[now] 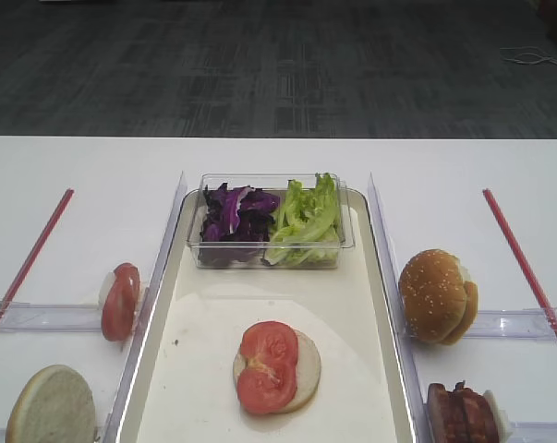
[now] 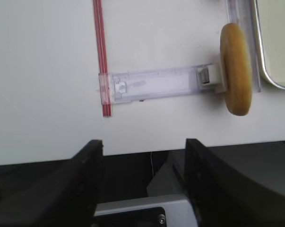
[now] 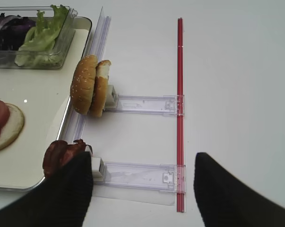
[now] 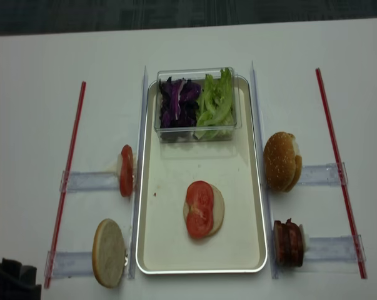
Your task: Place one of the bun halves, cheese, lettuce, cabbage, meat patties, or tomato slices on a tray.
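Both hands sit at the near counter edge, neither holding anything.

Left hand (image 2: 143,175): fingers spread wide, nothing between them, hovering over the counter's near edge. Just ahead of it lies a clear plastic holder (image 2: 151,85) clipped to a red strip (image 2: 100,56). Ahead and to the right, a bun half (image 2: 236,68) stands on edge at the holder's end, touching the tray's outer rim guard.

Right hand (image 3: 142,189): fingers spread, empty, well above the white counter (image 3: 237,71). Directly ahead between the fingers is another clear holder. The meat patties (image 3: 62,156) stand on edge just beside the left finger, at the tray rim. Farther ahead on the same side, two sesame bun halves (image 3: 88,85) stand on edge in their holder.

Tray (image 4: 175,250): lies between the two hands and ahead of both. Near its middle a bun half (image 4: 217,209) lies cut face up with two tomato slices (image 4: 199,209) overlapping on top. At the far end of the tray sits a clear plastic box (image 4: 196,132) holding purple cabbage (image 4: 179,103) on the left and green lettuce (image 4: 216,100) on the right.

More tomato slices (image 4: 126,170) stand on edge in a holder ahead of the left hand, beside the tray's left rim.
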Robot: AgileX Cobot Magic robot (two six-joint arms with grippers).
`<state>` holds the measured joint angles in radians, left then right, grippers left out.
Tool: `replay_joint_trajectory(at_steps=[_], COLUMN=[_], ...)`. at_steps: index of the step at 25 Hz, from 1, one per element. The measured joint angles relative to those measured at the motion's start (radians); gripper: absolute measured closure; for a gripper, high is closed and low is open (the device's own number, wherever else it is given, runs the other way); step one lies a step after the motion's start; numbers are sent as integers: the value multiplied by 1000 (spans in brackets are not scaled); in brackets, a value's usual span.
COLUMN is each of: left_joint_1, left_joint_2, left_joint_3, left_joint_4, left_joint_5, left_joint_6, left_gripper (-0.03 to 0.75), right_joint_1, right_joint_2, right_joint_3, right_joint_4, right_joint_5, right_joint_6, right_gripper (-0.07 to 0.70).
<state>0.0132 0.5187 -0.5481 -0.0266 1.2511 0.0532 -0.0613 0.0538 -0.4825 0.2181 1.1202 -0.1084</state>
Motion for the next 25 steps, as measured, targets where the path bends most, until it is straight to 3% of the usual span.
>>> replay_joint_trajectory(at_steps=[7,13,25], left_joint_1=[0,0,-30], left_joint_2=[-69,-126,-132], left_joint_3=[18,51,56], left_joint_4=[-17,-20,-20], left_joint_5=[-11,-79,-90], left_joint_6=[5,7,7], left_gripper=[316,316,316], right_joint_1=[0,0,0], right_joint_2=[0,0,0], right_joint_3=[0,0,0], right_joint_4=[0,0,0], right_joint_5=[0,0,0], right_joint_6=[0,0,0], right_gripper=[162,162,162])
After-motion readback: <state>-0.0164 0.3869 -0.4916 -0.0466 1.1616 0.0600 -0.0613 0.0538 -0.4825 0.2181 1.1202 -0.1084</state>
